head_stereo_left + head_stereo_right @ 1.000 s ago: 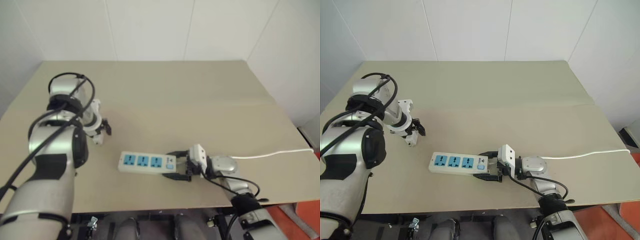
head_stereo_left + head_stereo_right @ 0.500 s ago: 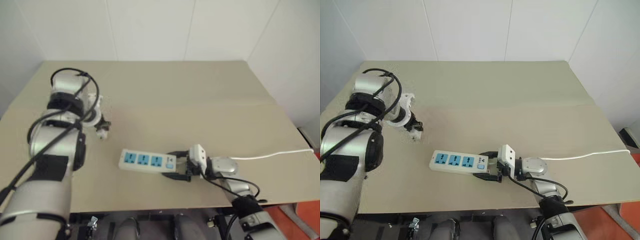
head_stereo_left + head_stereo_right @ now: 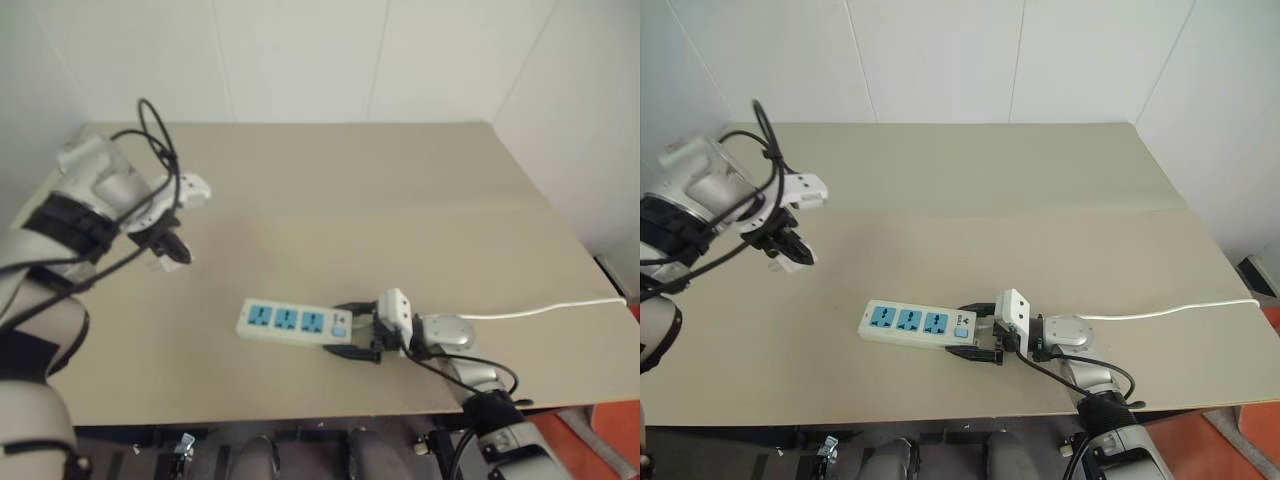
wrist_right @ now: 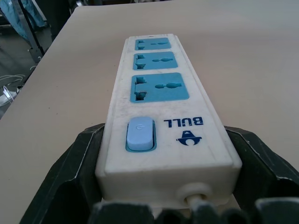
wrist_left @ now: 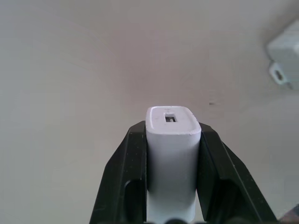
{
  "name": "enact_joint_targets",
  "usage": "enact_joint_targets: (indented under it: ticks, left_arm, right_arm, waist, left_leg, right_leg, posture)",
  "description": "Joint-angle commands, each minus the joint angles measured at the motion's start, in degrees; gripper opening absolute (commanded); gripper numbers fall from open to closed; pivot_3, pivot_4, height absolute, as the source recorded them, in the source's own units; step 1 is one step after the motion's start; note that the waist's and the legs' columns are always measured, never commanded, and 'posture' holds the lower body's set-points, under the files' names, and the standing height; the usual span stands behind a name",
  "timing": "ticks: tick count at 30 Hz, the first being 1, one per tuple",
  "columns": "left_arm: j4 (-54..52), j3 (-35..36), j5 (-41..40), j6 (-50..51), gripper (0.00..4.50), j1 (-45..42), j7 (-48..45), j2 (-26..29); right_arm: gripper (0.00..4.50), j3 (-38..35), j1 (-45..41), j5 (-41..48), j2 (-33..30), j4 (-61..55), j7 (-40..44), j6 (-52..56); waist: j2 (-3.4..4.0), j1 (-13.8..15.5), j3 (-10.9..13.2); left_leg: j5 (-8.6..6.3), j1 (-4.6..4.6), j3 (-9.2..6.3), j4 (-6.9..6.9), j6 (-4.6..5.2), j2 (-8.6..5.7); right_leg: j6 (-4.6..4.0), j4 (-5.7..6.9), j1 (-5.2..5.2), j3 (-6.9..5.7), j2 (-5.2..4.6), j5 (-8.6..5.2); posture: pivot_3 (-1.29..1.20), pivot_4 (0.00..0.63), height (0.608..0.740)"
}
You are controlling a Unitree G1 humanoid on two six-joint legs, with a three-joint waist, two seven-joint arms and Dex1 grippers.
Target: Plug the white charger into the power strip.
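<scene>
The white charger (image 5: 172, 154) is pinched between the two black fingers (image 5: 126, 172) of my left gripper (image 3: 172, 250), which is shut on it and points down a little above the left part of the table. The power strip (image 3: 290, 322), a white bar with three blue sockets (image 4: 159, 88) and a pale blue switch (image 4: 140, 134), lies near the table's front edge. My right gripper (image 3: 340, 330) lies level and is shut on the strip's switch end, with one finger (image 4: 79, 154) against each long side. The charger hangs well to the left of the strip.
The strip's thin white cable (image 3: 545, 307) runs off to the right over the table's right edge. The tan table (image 3: 380, 200) stretches back to white walls behind and on both sides.
My left gripper has shut on the charger, lifted it off the table and rolled its wrist, drifting left. The right gripper and the power strip have not moved.
</scene>
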Motion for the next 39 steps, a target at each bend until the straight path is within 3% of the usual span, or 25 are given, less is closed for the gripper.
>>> enact_joint_targets:
  ticks: [1, 5, 13, 14, 23, 39]
  left_arm:
    - [-7.8, 0.5, 2.0, 1.5, 1.0, 3.3, -0.8, 1.1]
    - [-14.9, -0.2, 3.9, 2.9, 1.0, 8.4, 0.2, 1.6]
    - [-18.3, 0.8, 6.3, 7.8, 1.0, 12.1, 4.0, 0.8]
    - [-19.0, 0.7, 6.2, 8.2, 1.73, 12.4, 4.0, 1.1]
    - [-24.8, 0.8, 5.3, 11.6, 4.47, 14.6, 3.4, 3.5]
    - [-15.6, -6.2, 6.6, 14.6, 4.47, 4.0, 0.5, -3.6]
  right_arm:
    - [3.42, 1.3, 1.5, 0.0, 0.3, -0.4, 0.1, 0.8]
    - [3.42, 1.1, 2.3, 0.1, -0.2, -1.5, -0.2, 1.2]
    - [3.42, 1.1, 3.5, 0.1, -0.7, -3.2, -0.7, 2.2]
    - [3.42, 1.1, 3.6, 0.2, -0.7, -3.4, -0.7, 2.3]
    - [3.42, 1.3, 3.4, 0.2, -0.8, -3.3, -0.7, 2.6]
    - [3.42, 1.0, 3.3, 0.9, -2.2, -4.4, -0.3, 3.8]
  waist:
    - [0.0, -0.1, 0.0]
    - [0.0, 0.1, 0.0]
    - [0.0, 0.5, 0.0]
    - [0.0, 0.4, 0.0]
    - [0.0, 0.5, 0.0]
    - [0.0, 0.8, 0.0]
  left_leg:
    - [0.0, -0.02, -0.01, 0.01, 0.0, 0.02]
    - [-0.01, -0.04, -0.04, 0.04, 0.03, 0.0]
    - [-0.01, -0.03, -0.07, 0.14, 0.04, 0.0]
    - [-0.02, -0.03, -0.07, 0.14, 0.04, 0.0]
    - [-0.02, 0.01, -0.07, 0.15, 0.04, 0.0]
    - [-0.02, -0.02, -0.07, 0.23, 0.05, 0.01]
  right_leg:
    - [0.0, 0.0, -0.02, 0.0, 0.02, 0.0]
    - [-0.01, 0.04, -0.03, 0.0, 0.01, 0.0]
    - [0.0, 0.06, 0.01, 0.0, 0.03, 0.0]
    - [0.0, 0.06, 0.02, 0.0, 0.03, 0.0]
    - [-0.01, 0.08, 0.04, 0.0, 0.04, 0.0]
    - [-0.01, 0.08, 0.04, 0.0, 0.06, 0.0]
  posture:
    - [0.0, 0.15, 0.74]
    - [0.0, 0.15, 0.74]
    - [0.0, 0.15, 0.74]
    - [0.0, 0.15, 0.74]
    - [0.0, 0.15, 0.74]
    - [0.0, 0.15, 0.74]
